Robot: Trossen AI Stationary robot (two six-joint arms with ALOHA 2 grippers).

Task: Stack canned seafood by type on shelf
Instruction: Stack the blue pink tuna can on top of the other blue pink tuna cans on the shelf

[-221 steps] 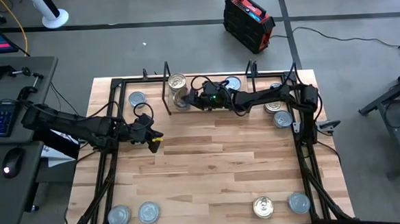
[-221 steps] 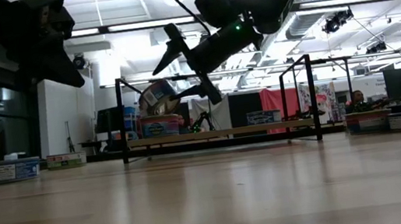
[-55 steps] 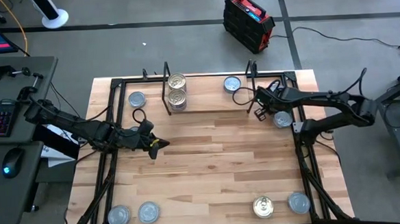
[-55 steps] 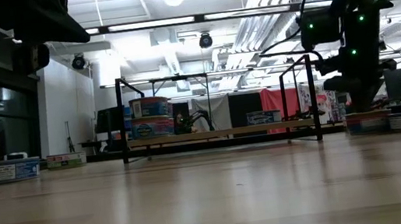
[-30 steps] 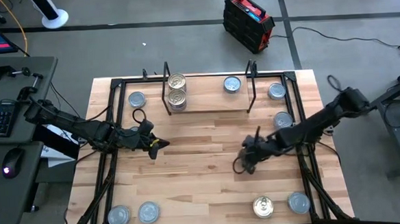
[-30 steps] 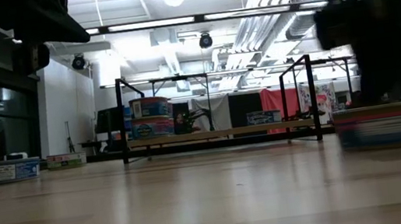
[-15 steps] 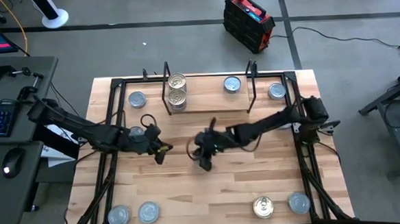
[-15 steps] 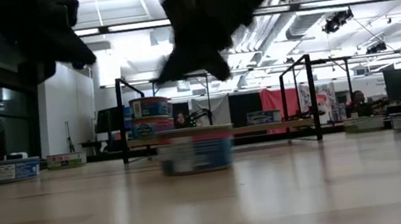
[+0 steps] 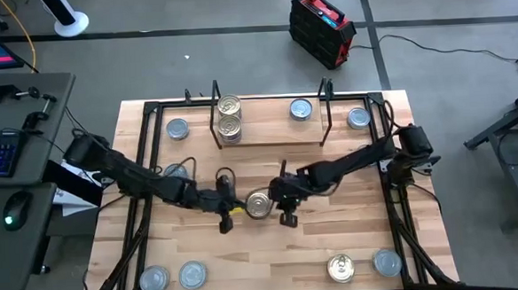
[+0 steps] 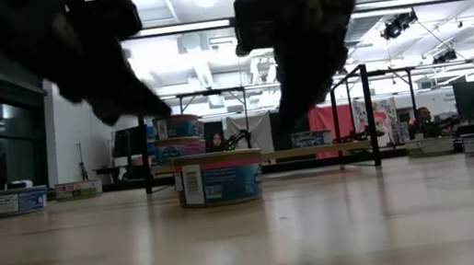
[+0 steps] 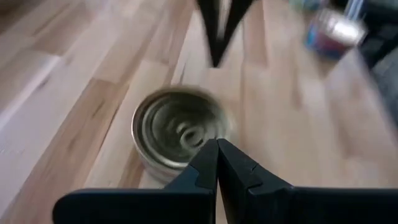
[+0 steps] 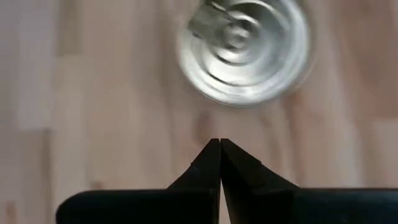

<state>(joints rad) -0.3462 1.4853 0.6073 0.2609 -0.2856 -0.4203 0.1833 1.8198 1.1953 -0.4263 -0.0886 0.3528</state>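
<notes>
One of the canned seafood tins point(image 9: 258, 204), gold-lidded with a blue label point(image 10: 218, 179), stands upright mid-table. My left gripper point(image 9: 238, 208) is shut just to its left, the tin point(image 11: 177, 130) right ahead of its tips point(image 11: 216, 144). My right gripper point(image 9: 278, 206) is shut just to its right, its tips point(image 12: 220, 143) short of the tin point(image 12: 244, 46). In the low view both grippers hang above the tin's lid. The shelf point(image 9: 272, 142) at the far edge bears a stack of two gold tins point(image 9: 229, 118) and a silver-blue one point(image 9: 301, 109).
Loose tins stand at the far left point(image 9: 178, 129), the far right point(image 9: 358, 118), and along the near edge: two at the left point(image 9: 173, 277), and a gold point(image 9: 341, 268) and a silver one point(image 9: 387, 263) at the right. Bare wood lies between them.
The tin has slid along the table from the right side to the middle and stands upright there. My right gripper swept with it toward the table's left, then drew back slightly right. My left gripper has come down and toward the right and near edges, rolling, up to the tin.
</notes>
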